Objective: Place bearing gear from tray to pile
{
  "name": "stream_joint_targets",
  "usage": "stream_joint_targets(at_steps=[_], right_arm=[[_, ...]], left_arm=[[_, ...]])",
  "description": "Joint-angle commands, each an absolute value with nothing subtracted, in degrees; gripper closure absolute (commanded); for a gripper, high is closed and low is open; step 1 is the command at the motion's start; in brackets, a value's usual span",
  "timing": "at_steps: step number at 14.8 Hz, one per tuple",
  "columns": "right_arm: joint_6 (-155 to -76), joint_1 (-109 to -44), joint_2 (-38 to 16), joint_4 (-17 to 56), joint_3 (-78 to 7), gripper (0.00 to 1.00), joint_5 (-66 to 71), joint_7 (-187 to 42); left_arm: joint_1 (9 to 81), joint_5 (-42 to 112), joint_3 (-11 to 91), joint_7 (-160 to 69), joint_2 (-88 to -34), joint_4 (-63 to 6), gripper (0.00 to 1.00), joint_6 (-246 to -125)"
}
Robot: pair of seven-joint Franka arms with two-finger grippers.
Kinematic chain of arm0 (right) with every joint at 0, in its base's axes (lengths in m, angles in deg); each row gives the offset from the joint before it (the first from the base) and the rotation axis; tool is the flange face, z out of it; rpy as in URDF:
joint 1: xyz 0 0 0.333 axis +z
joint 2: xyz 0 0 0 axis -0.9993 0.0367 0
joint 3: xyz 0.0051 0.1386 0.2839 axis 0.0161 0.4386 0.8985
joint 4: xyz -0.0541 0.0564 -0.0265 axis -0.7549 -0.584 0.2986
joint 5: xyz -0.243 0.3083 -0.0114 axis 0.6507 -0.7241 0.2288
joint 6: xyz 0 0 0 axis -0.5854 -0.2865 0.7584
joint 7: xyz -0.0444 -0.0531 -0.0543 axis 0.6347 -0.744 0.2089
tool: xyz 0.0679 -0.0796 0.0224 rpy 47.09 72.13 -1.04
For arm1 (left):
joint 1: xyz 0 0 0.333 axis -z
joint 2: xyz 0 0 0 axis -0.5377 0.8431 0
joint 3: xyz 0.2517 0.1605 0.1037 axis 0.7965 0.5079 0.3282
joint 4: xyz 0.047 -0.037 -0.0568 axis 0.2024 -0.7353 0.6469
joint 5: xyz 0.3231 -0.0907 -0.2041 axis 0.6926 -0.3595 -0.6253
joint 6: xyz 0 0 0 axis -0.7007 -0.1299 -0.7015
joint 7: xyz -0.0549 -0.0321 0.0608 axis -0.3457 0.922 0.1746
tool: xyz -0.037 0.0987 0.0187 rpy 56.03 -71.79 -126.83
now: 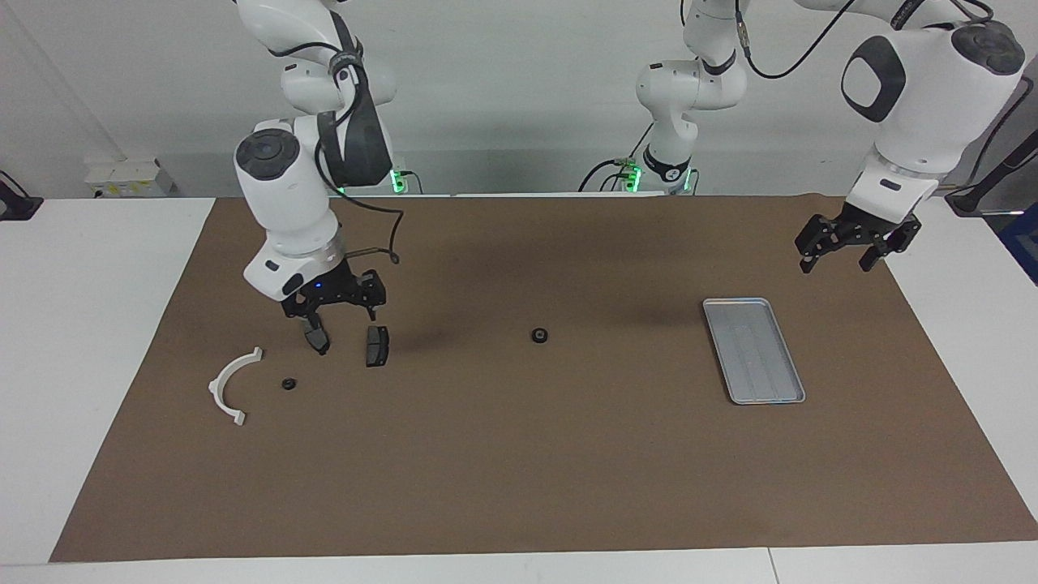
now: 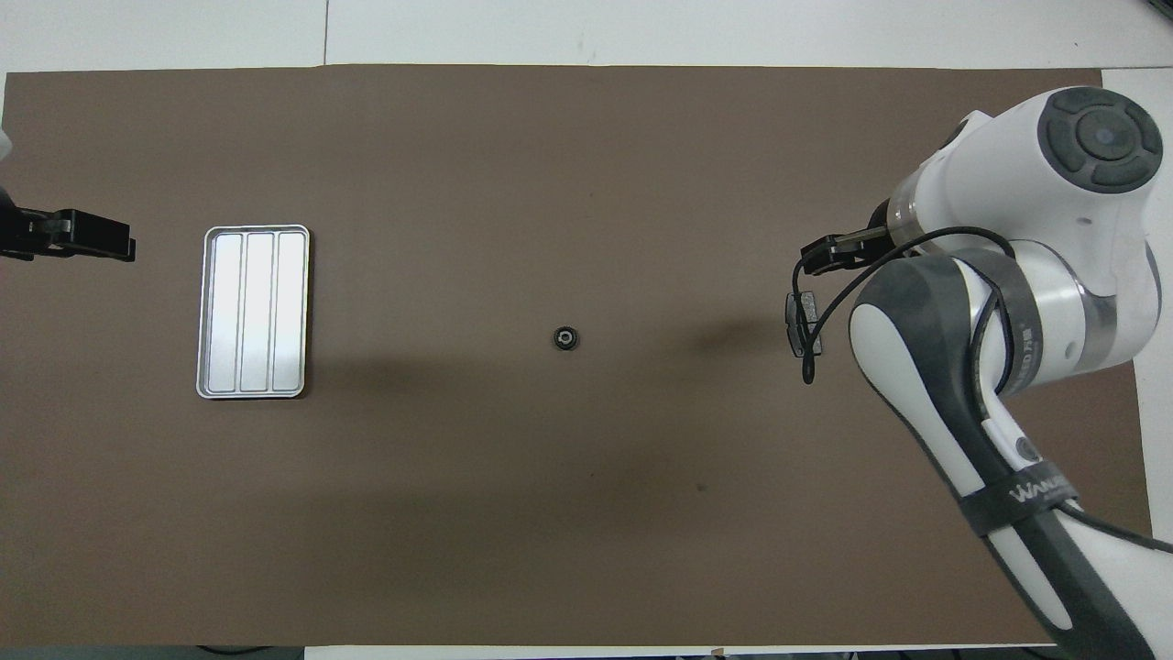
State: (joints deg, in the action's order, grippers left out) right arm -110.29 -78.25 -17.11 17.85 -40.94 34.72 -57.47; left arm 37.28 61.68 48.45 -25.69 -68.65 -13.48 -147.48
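Observation:
The silver tray [image 1: 754,350] lies empty toward the left arm's end of the mat; it also shows in the overhead view [image 2: 254,312]. One small black bearing gear [image 1: 539,334] [image 2: 565,338] lies alone mid-mat. A second small black gear [image 1: 287,384] lies in the pile beside the white bracket [image 1: 231,385], near two brake pads [image 1: 377,345] [image 1: 316,335]. My right gripper [image 1: 336,312] hangs open and empty over the brake pads; in the overhead view its arm hides most of the pile. My left gripper [image 1: 835,261] is open and empty, raised over the mat's edge past the tray.
The brown mat [image 1: 519,470] covers most of the white table. The right arm's cable loop [image 2: 806,367] hangs over one brake pad [image 2: 804,325] in the overhead view. The left gripper [image 2: 87,240] shows at that view's edge.

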Motion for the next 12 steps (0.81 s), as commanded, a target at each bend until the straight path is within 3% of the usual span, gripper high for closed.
stream_joint_targets(at_steps=[1,6,12], right_arm=[[-107.05,-73.59,-18.39,16.91,-40.85,0.0,35.86,-46.25],[-106.78,-65.59,-18.83,16.9,-40.85,0.0,35.6,-30.07],[-110.99,-57.15,-14.53,16.9,-40.84,0.0,35.69,-14.32]], left_arm=[[37.01,61.14,47.97,-27.01,-70.92,-14.0,0.0,-143.58],[36.83,61.14,47.97,-25.78,-78.13,-24.53,0.0,-143.83],[36.83,60.96,47.97,-25.07,-66.46,-4.79,0.0,-133.65]])
